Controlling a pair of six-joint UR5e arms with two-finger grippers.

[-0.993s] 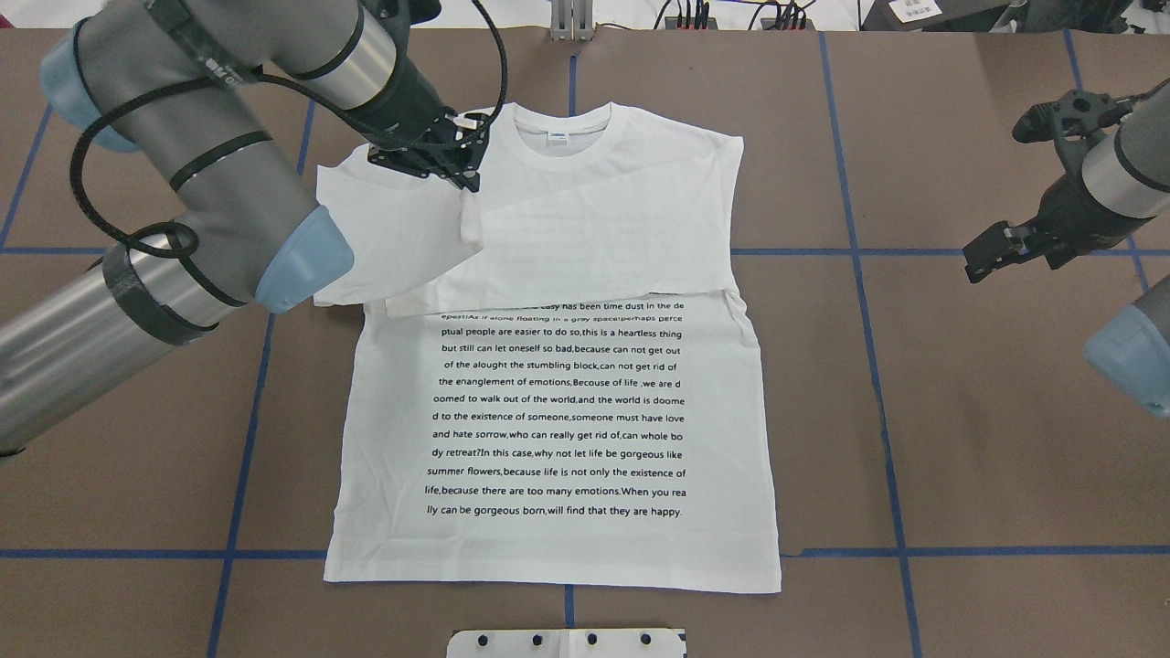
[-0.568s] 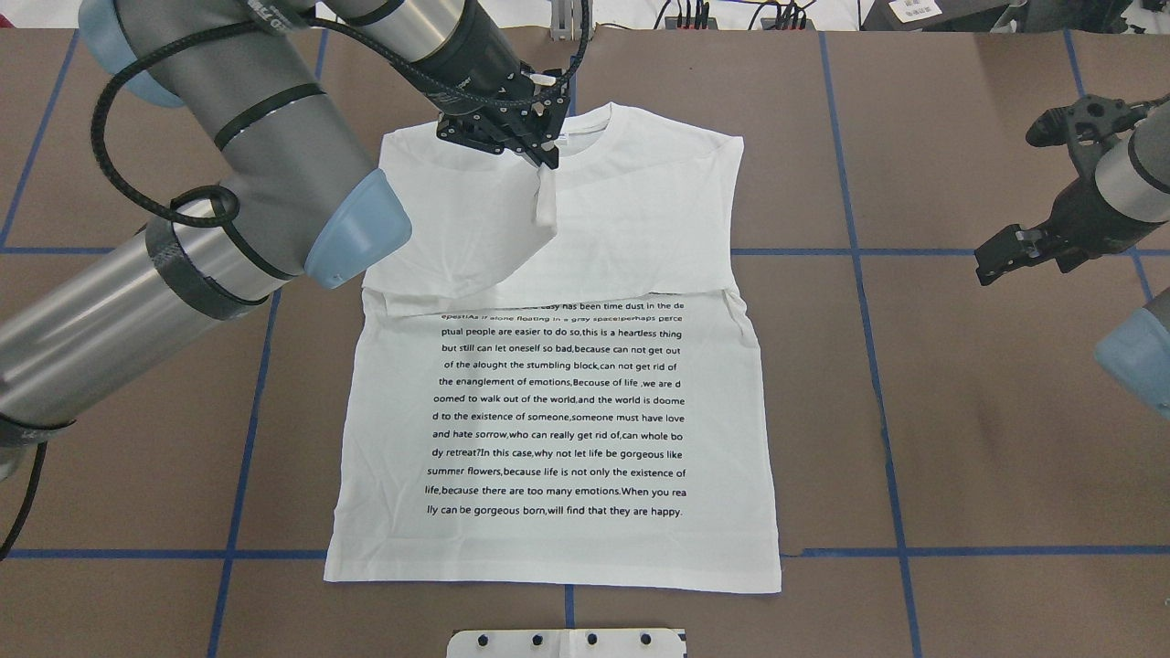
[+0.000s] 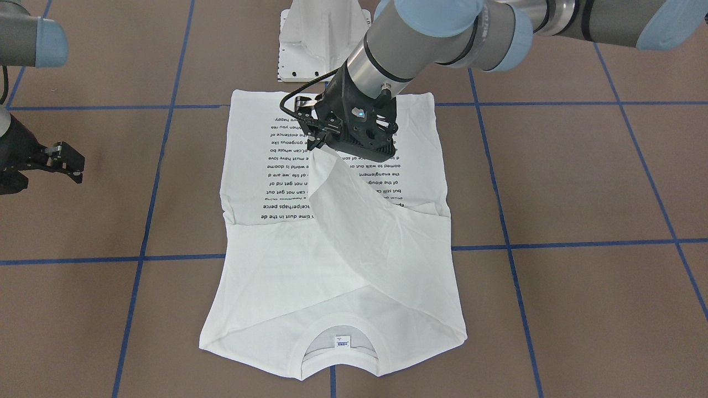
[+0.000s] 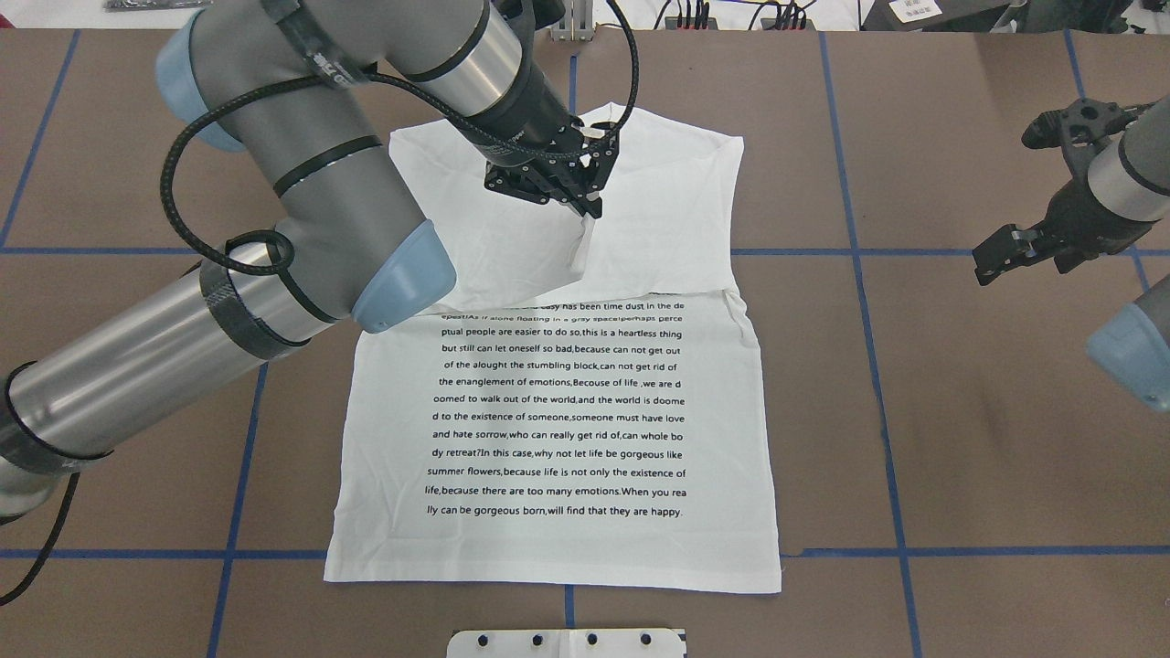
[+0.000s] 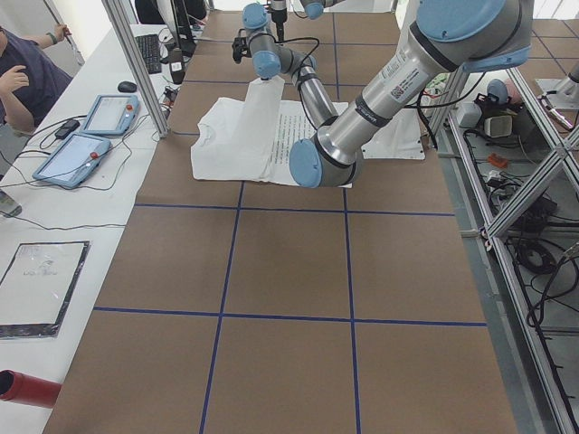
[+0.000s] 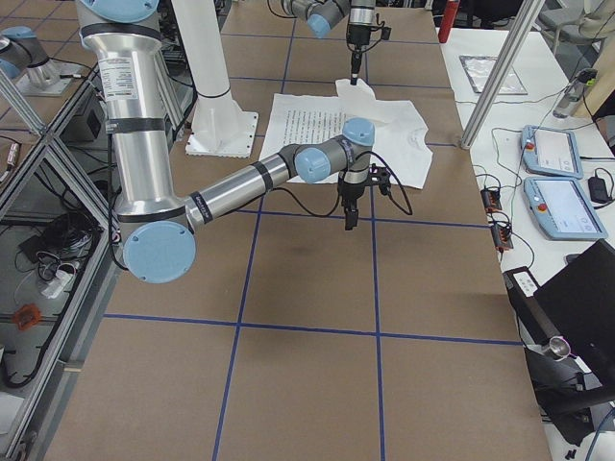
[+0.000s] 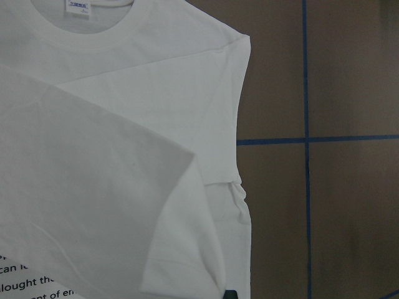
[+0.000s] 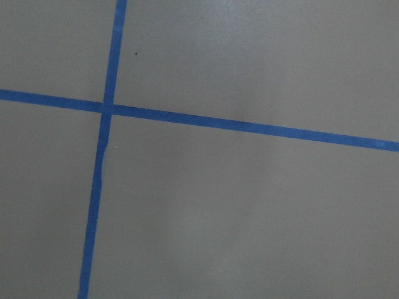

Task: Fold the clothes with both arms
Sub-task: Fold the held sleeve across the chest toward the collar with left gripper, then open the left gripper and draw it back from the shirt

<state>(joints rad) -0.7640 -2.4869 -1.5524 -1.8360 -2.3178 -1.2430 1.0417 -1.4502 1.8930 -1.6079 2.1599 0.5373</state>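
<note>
The shirt (image 4: 558, 411) lies flat on the surface (image 4: 960, 439), print side up, with the collar on the far side from the robot. The fold is begun but far from finished. The sleeve on the robot's right (image 4: 672, 233) already lies turned in over the chest. The left arm (image 4: 302, 192) reaches over the chest, and its jaws are closed on the end of the left sleeve (image 3: 354, 210). This sleeve hangs from them above the middle of the chest, not yet laid down. The right arm (image 4: 1120, 174) hovers over the bare surface, well apart from the shirt. Its jaws hold nothing, and I cannot tell if they are open or closed. As I judge it, the left sleeve must yet be set down flat and released. After this the body must be folded, probably hem to collar, and nothing of this part is done.
</note>
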